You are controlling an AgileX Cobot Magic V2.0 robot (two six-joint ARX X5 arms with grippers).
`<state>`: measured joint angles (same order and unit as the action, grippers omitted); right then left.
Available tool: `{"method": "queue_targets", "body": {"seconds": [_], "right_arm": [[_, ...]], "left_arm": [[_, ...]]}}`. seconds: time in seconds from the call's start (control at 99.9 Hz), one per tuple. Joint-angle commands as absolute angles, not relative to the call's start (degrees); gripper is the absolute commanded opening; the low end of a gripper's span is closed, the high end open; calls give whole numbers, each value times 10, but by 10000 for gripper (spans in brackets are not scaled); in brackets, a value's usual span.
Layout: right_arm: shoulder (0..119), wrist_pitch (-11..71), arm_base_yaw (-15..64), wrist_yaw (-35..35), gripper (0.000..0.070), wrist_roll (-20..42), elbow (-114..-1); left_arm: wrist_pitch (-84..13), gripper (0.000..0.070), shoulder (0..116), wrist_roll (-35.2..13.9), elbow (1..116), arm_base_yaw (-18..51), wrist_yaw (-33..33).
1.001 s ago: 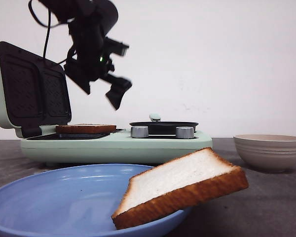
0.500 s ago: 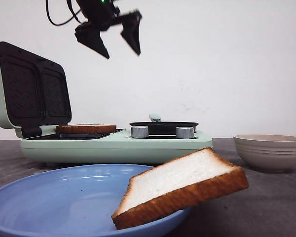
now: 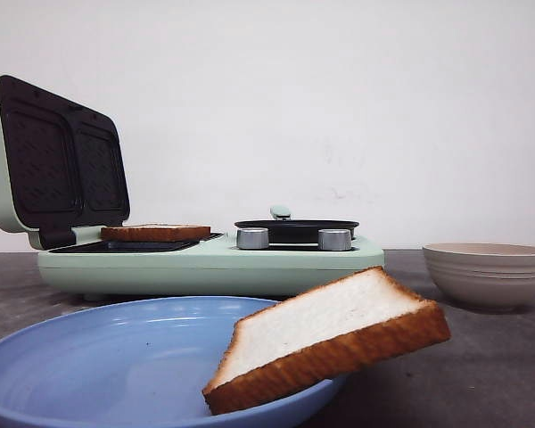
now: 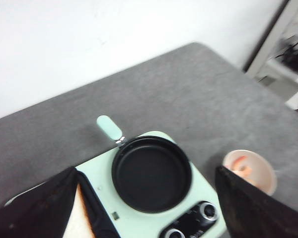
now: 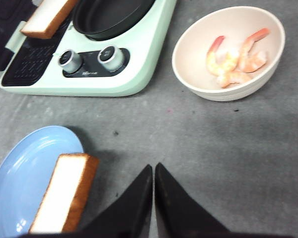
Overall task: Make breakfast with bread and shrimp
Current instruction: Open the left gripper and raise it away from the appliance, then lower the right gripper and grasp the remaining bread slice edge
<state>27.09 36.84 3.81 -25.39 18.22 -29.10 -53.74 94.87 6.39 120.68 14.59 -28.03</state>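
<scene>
Left gripper (image 4: 144, 208) high above mint appliance (image 4: 154, 218), fingers spread wide. Right gripper (image 5: 154, 198) high over bare grey tabletop (image 5: 228, 148), fingers pressed together. One bread slice (image 3: 325, 334) leans over rim of blue plate (image 3: 98, 357); another (image 3: 154, 233) on open grill. Shrimp (image 5: 236, 57) in beige bowl (image 5: 188, 59), beside appliance

Low front view, 2 overhead wrist views

One thick white bread slice (image 5: 64, 193) leans on the blue plate's rim beside the right gripper (image 5: 154, 171); another (image 5: 48, 17) lies flat on the grill; pale orange shrimp (image 5: 236, 57) lie farther ahead.
</scene>
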Motion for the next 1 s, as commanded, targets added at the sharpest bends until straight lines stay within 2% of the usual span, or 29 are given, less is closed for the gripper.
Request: {"method": "queue_targets", "body": {"seconds": [0.0, 0.18, 0.3, 0.48, 0.73, 0.991], "right_arm": [[272, 362, 40, -256, 0, 178, -298], [272, 363, 40, -267, 0, 192, -298], [272, 363, 40, -282, 0, 204, -298], [272, 369, 40, -287, 0, 208, -298], [273, 378, 45, -305, 0, 217, -298], [279, 375, 66, -307, 0, 246, -281]], "left_arm": [[-540, 469, 929, 69, 1225, 139, -305], [-573, 469, 876, 68, 1213, 105, -358], [-572, 469, 837, 70, 1157, 90, -388], [-512, 468, 748, 67, 983, 77, -410], [-363, 468, 594, -1, 733, 53, -409], [-329, 470, 486, -15, 549, 47, -405]]}}
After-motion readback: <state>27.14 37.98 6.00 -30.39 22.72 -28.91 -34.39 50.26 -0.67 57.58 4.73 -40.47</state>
